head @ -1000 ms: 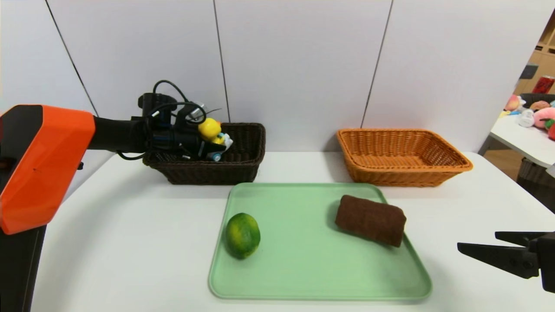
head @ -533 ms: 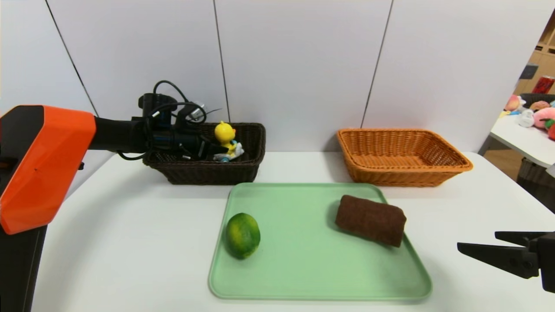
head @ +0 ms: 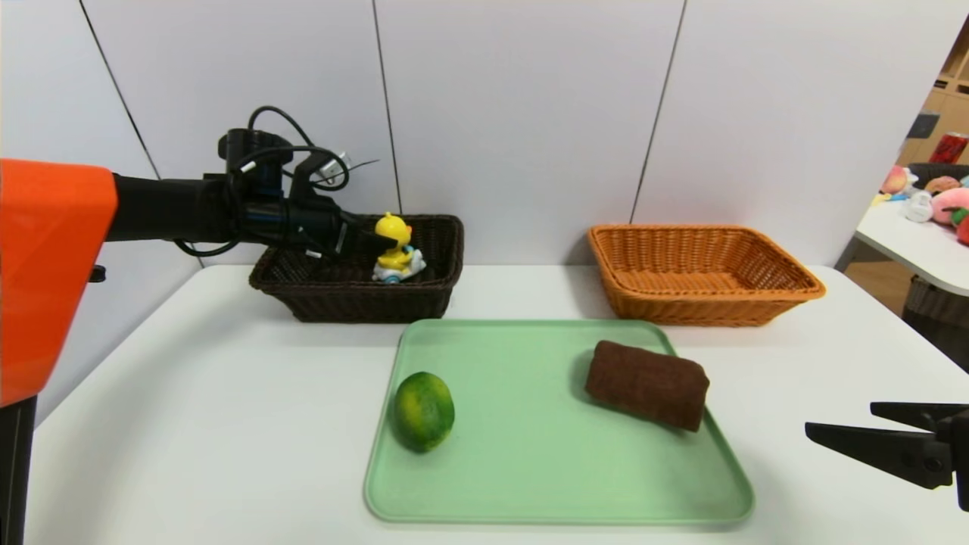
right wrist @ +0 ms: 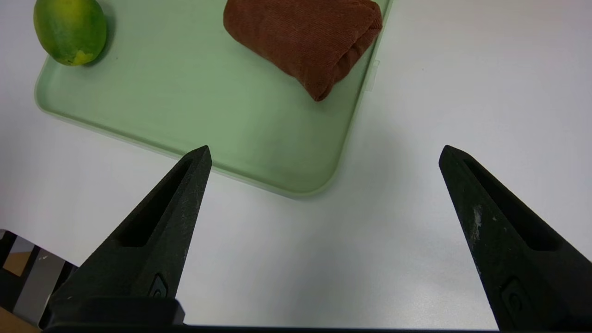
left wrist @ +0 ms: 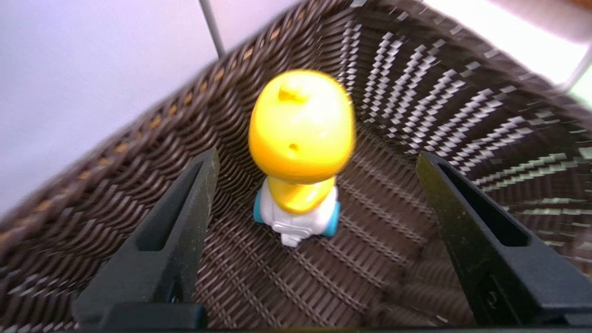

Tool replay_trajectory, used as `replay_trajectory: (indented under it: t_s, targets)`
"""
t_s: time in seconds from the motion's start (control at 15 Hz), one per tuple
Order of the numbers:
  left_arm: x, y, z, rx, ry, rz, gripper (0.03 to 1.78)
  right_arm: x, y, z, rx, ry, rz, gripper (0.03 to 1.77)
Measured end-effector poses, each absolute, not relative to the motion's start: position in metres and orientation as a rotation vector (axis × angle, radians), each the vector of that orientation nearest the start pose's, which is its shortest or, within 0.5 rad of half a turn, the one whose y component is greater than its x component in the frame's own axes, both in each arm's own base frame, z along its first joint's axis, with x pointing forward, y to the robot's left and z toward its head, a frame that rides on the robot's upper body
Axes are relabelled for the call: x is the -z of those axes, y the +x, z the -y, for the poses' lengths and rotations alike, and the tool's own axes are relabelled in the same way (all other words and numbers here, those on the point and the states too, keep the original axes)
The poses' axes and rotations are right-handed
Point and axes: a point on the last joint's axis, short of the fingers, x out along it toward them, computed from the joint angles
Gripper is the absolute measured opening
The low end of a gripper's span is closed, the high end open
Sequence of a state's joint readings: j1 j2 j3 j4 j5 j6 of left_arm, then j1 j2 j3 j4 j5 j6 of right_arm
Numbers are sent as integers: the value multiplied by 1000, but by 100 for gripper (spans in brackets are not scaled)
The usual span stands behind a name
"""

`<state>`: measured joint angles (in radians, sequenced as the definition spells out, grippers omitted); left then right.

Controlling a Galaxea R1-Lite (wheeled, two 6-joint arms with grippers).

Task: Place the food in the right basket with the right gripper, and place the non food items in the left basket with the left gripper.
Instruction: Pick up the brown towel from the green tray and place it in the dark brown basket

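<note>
A glossy orange shell [head: 53,265] is seen behind the left hand [left wrist: 318,157], with a black forearm [head: 166,208] between them. Black cables [head: 291,155] are looped near that hand; pale scuffs [right wrist: 477,222] are worn into the right hand's [right wrist: 326,156] black, tapered, hollowed fingers [right wrist: 471,208].

The head view looks forward and down from above the tray [head: 560,454]; 1 wrist view looks closely into the dark basket [left wrist: 370,259], 1 down at the tray's corner; the head view shares both.
</note>
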<state>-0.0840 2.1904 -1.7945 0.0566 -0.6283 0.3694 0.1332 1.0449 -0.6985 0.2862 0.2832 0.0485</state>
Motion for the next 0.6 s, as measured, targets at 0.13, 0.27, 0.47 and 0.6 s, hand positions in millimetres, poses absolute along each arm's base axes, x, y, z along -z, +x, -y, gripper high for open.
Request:
replay_trajectory:
  t_s: [0.13,0.27,0.47,0.6]
  targets:
    - [-226,437,51,771,231,-281,157,-213,118,-22,-389,94,-636,170]
    - [-246,418,55,784,230,-279,160,-213,117,-22,-389,93,-631,170]
    - [-265,386,76,854,230,-279,163,-213,116,-22,-390,94,-627,170]
    - [-271,364,99,931,225,-275,165,-213,115,-22,-390,93,-626,170]
